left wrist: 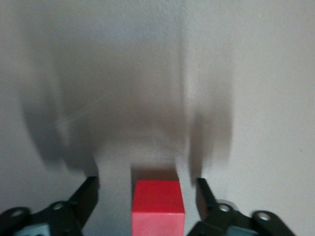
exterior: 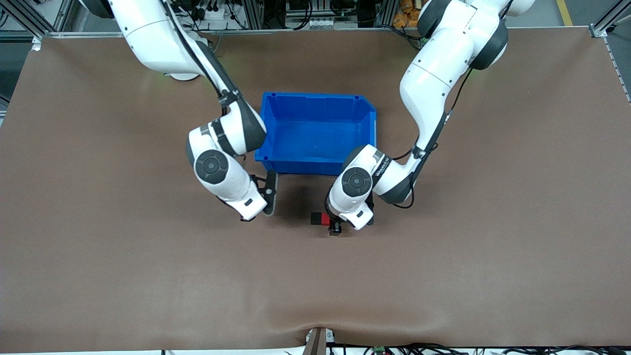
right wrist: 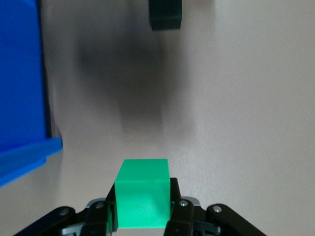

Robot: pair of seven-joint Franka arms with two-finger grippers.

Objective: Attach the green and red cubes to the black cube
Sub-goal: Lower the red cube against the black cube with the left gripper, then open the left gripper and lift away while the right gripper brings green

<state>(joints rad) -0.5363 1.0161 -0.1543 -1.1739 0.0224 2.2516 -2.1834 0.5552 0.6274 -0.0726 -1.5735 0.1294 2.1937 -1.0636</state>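
Note:
The red cube [exterior: 324, 218] rests on the table, touching the black cube [exterior: 315, 218] on the side toward the left arm's end. My left gripper [exterior: 335, 228] is down around the red cube [left wrist: 157, 206], open, with a gap on each side between cube and fingers [left wrist: 88, 196]. My right gripper [exterior: 269, 193] hangs over the table beside the bin's front corner, shut on the green cube [right wrist: 142, 194]. The right wrist view also shows the black cube [right wrist: 166, 14] farther off on the table. The green cube is hidden in the front view.
A blue plastic bin [exterior: 367, 111] stands farther from the front camera than the cubes, between the two arms; its wall [right wrist: 19, 73] runs close beside the right gripper. Brown table surface surrounds the cubes.

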